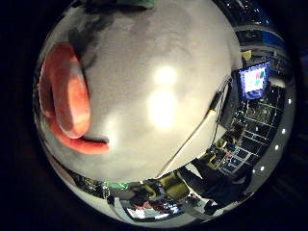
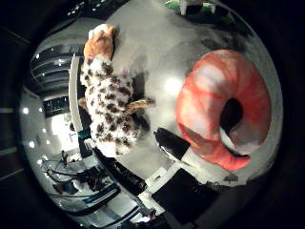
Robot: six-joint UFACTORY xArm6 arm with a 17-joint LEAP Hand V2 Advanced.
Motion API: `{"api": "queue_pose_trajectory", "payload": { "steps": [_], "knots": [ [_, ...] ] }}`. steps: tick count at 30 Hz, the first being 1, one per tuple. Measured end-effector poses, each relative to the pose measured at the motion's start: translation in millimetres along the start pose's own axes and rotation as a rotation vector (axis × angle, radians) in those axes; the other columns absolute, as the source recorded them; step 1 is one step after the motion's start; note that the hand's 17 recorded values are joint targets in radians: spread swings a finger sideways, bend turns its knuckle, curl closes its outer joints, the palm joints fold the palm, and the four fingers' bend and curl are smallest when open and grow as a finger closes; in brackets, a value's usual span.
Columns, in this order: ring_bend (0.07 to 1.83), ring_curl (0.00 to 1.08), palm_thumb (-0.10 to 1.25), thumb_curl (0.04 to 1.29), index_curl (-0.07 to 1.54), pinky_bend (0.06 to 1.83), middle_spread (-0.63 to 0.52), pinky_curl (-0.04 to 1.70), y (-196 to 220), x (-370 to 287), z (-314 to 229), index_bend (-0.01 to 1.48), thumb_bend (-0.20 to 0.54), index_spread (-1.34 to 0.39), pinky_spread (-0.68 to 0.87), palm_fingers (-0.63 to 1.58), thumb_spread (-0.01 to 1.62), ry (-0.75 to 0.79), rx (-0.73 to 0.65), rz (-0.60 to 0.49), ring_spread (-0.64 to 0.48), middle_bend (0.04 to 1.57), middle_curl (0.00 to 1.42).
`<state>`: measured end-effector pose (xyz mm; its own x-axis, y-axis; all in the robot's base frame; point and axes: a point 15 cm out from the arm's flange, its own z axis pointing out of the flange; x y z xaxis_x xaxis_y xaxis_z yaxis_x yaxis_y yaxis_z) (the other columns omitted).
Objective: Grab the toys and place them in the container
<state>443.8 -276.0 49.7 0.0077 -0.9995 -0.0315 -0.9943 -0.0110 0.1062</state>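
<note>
A curled orange and pink plush shrimp (image 2: pixel 224 100) lies on the pale grey table (image 2: pixel 157 52) and fills much of the right thumb side palm view, close to the palm. A spotted cream and brown plush animal (image 2: pixel 110 100) with an orange head lies beside it on the same table. The right little finger side palm view shows the orange shrimp (image 1: pixel 67 91) at the edge of the table (image 1: pixel 164 77). Black and white parts of my hand (image 2: pixel 176 176) show at the rim next to the shrimp.
A green object (image 2: pixel 186 6) sits at the far edge of the table. A thin cable lies across the table near its edge. Beyond it are a lit monitor (image 1: pixel 254 79) and cluttered room furniture.
</note>
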Motion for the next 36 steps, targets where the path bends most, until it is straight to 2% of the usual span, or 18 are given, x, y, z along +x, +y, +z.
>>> {"api": "queue_pose_trajectory", "payload": {
  "steps": [2, 3, 5, 7, 8, 10, 13, 15, 18, 26, 32, 34, 36],
  "knots": [
    [0.31, 0.24, 0.64, 0.32, 0.32, 0.24, -0.08, 0.24, 1.4, 2.1, 0.5, 0.27, -0.002, -0.32, 0.28, 0.50, 0.97, 0.010, -0.007, -0.008, -0.05, 0.34, 0.37],
    [0.41, 0.26, 0.72, 0.34, 0.31, 0.22, -0.14, 0.22, 2.8, 4.6, 0.5, 0.23, 0.009, -0.35, 0.17, 0.67, 0.96, 0.015, -0.009, -0.009, -0.12, 0.43, 0.41],
    [0.58, 0.32, 0.79, 0.35, 0.31, 0.38, -0.21, 0.25, 4.6, 7.3, 0.6, 0.17, 0.002, -0.39, -0.07, 0.95, 0.94, 0.022, -0.015, -0.018, -0.21, 0.49, 0.45],
    [0.67, 0.36, 0.84, 0.36, 0.33, 0.51, -0.23, 0.30, 6.9, 11.1, -0.4, 0.20, 0.000, -0.41, -0.22, 1.16, 0.92, 0.033, -0.020, -0.025, -0.25, 0.52, 0.48],
    [0.72, 0.40, 0.88, 0.37, 0.36, 0.61, -0.25, 0.34, 7.8, 12.8, -0.9, 0.22, -0.008, -0.43, -0.33, 1.15, 0.91, 0.038, -0.023, -0.030, -0.27, 0.54, 0.51],
    [0.81, 0.45, 0.93, 0.39, 0.40, 0.72, -0.27, 0.39, 10.7, 15.3, -1.3, 0.29, -0.005, -0.45, -0.42, 1.24, 0.88, 0.047, -0.034, -0.038, -0.29, 0.60, 0.55],
    [0.89, 0.50, 1.02, 0.41, 0.48, 0.84, -0.28, 0.46, 15.9, 25.4, -2.6, 0.42, -0.006, -0.46, -0.47, 1.26, 0.84, 0.051, -0.030, -0.023, -0.30, 0.70, 0.60],
    [0.94, 0.52, 1.03, 0.40, 0.52, 0.91, -0.26, 0.50, 22.5, 39.8, -12.3, 0.48, -0.021, -0.45, -0.48, 1.24, 0.82, 0.059, -0.013, 0.004, -0.29, 0.80, 0.64],
    [0.99, 0.54, 1.02, 0.40, 0.56, 0.97, -0.24, 0.53, 26.9, 53.8, -38.8, 0.51, -0.026, -0.45, -0.48, 1.20, 0.81, 0.084, 0.023, 0.026, -0.28, 0.87, 0.66],
    [1.05, 0.55, 1.03, 0.38, 0.62, 1.04, -0.22, 0.57, 44.0, 32.8, -128.2, 0.53, -0.023, -0.46, -0.47, 1.17, 0.81, 0.107, 0.043, 0.019, -0.29, 0.94, 0.65],
    [1.05, 0.54, 1.00, 0.37, 0.65, 1.04, -0.23, 0.56, 29.4, -10.0, -179.0, 0.56, -0.031, -0.47, -0.48, 1.16, 0.83, 0.143, 0.099, -0.060, -0.29, 0.96, 0.64],
    [1.05, 0.54, 0.96, 0.36, 0.65, 1.01, -0.23, 0.55, 32.5, -7.9, -186.1, 0.54, -0.038, -0.48, -0.50, 1.08, 0.85, 0.150, 0.109, -0.055, -0.31, 0.94, 0.63],
    [1.05, 0.55, 0.91, 0.35, 0.64, 0.99, -0.26, 0.56, 34.0, -6.8, -185.2, 0.41, -0.036, -0.49, -0.54, 0.81, 0.87, 0.154, 0.102, -0.056, -0.34, 0.88, 0.62]
  ]
}}
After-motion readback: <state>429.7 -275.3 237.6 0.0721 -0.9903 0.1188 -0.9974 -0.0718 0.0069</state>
